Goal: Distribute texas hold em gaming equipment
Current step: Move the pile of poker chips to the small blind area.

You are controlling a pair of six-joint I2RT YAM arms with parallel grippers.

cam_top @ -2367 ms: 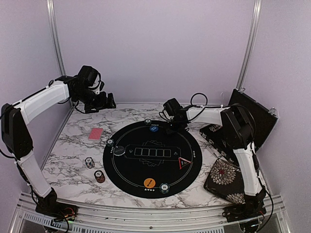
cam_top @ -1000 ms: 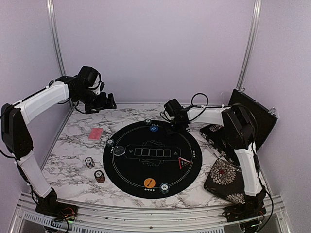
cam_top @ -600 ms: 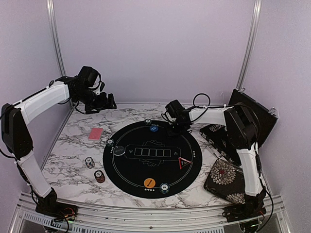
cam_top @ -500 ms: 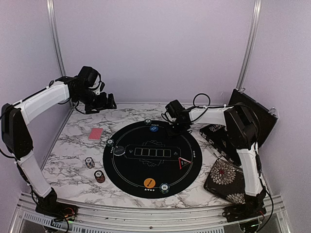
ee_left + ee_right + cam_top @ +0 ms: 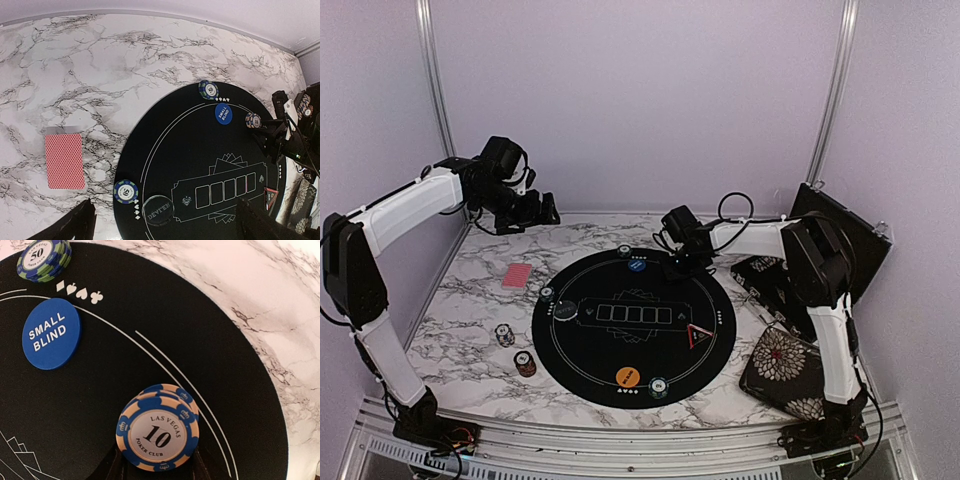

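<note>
Jaws of the right gripper [image 5: 683, 262] flank a stack of blue-and-orange 10 chips [image 5: 158, 435], low centre in our right wrist frame, near the rim of the black mat [image 5: 150, 340]; we cannot tell if they grip. Jaws of the left gripper [image 5: 167, 226] gape wide, empty, over the marble surface [image 5: 75, 65].

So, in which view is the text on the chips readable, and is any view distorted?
Right wrist: sharp, the orange-and-blue chip stack reads 10, the blue disc SMALL BLIND. Left wrist: wide lens bends the far edge of the table. Top external: evenly lit, all print too small to read.
</note>
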